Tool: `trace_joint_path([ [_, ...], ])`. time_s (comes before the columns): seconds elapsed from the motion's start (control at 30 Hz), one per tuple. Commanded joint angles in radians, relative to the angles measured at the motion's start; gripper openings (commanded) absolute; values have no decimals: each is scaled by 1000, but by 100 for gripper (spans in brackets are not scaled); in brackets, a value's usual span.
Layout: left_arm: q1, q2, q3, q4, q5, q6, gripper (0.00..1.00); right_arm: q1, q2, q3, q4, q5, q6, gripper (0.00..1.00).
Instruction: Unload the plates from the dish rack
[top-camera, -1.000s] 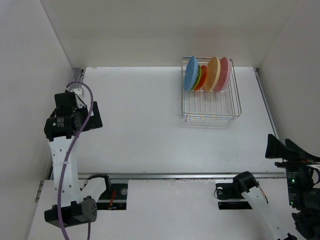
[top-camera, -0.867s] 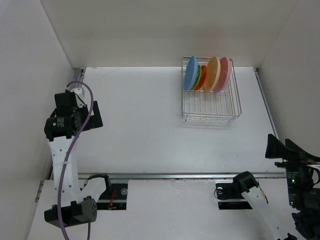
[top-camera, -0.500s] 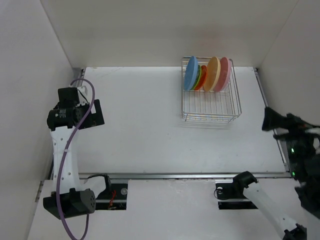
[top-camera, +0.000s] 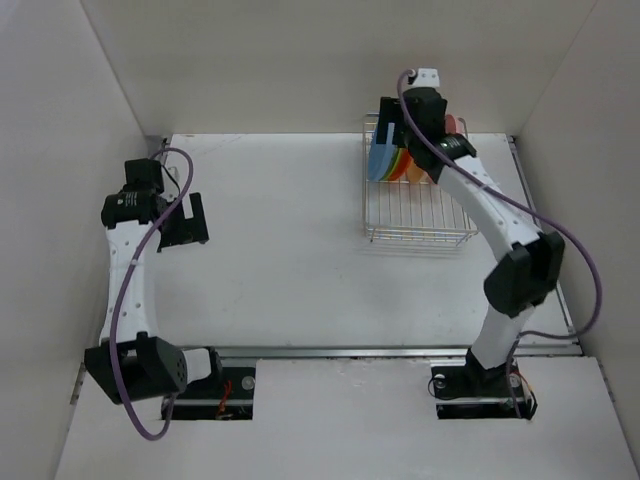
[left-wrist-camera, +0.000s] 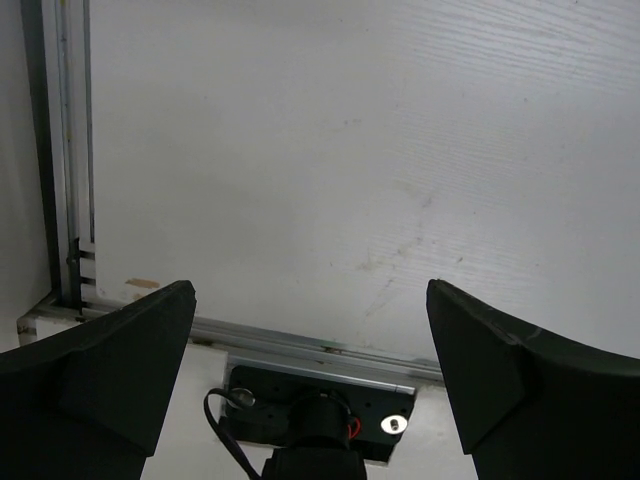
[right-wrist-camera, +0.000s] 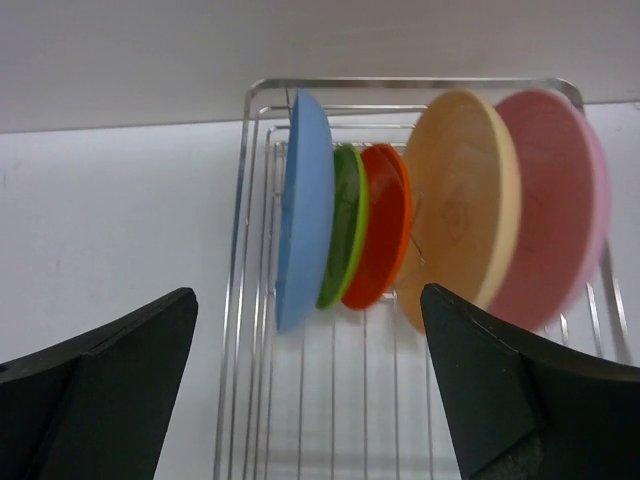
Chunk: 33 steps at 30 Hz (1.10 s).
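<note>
The dish rack (right-wrist-camera: 250, 300) is a silver wire basket at the back right of the table (top-camera: 420, 215). Five plates stand on edge in it: blue (right-wrist-camera: 305, 210), lime green (right-wrist-camera: 347, 225), orange-red (right-wrist-camera: 380, 225), tan-orange (right-wrist-camera: 460, 200) and pink (right-wrist-camera: 550, 200). My right gripper (right-wrist-camera: 310, 400) is open and empty, hovering above the rack's back end (top-camera: 390, 135), with the blue, green and orange-red plates between its jaws' line of sight. It touches no plate. In the top view the arm hides most of the plates. My left gripper (top-camera: 185, 222) is open and empty over the left of the table (left-wrist-camera: 310, 380).
White walls close in the table at the back and both sides. The rack stands near the back wall and the right wall. The left arm's base mount (left-wrist-camera: 320, 420) and the table's metal front rail (left-wrist-camera: 300, 345) show in the left wrist view.
My right arm has swung from the near right edge up to above the back of the rack. My left arm has shifted slightly toward the back.
</note>
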Motion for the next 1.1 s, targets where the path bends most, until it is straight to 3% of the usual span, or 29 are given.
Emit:
trace_joint_path([
  [0.0,4,64,79,-18,-22,11,100,8,142,179,138,66,-13,99],
  [0.13,4,126,97,-29,-57,20,100,8,385,363,127,172,-3,94],
  [0.27,4,147,88,-38,-123,20,100,8,537,474,106,291,-3,78],
  [0.37,4,169,88,-47,-123,20,100,8,528,427,150,328,-3,62],
  [0.47,4,193,100,-56,-112,20,100,17,475,340,191,342,-3,39],
  [0.5,4,193,110,-56,-103,20,100,17,460,318,205,353,-3,25],
  [0.53,4,193,110,-56,-92,20,100,17,443,298,222,368,-16,18],
  [0.63,4,184,110,-56,-92,20,100,35,404,281,247,402,-81,7],
  [0.77,4,149,110,-56,-71,29,100,71,366,367,259,506,-218,0],
  [1.07,4,86,110,-67,-13,38,100,143,199,352,457,799,-598,0],
])
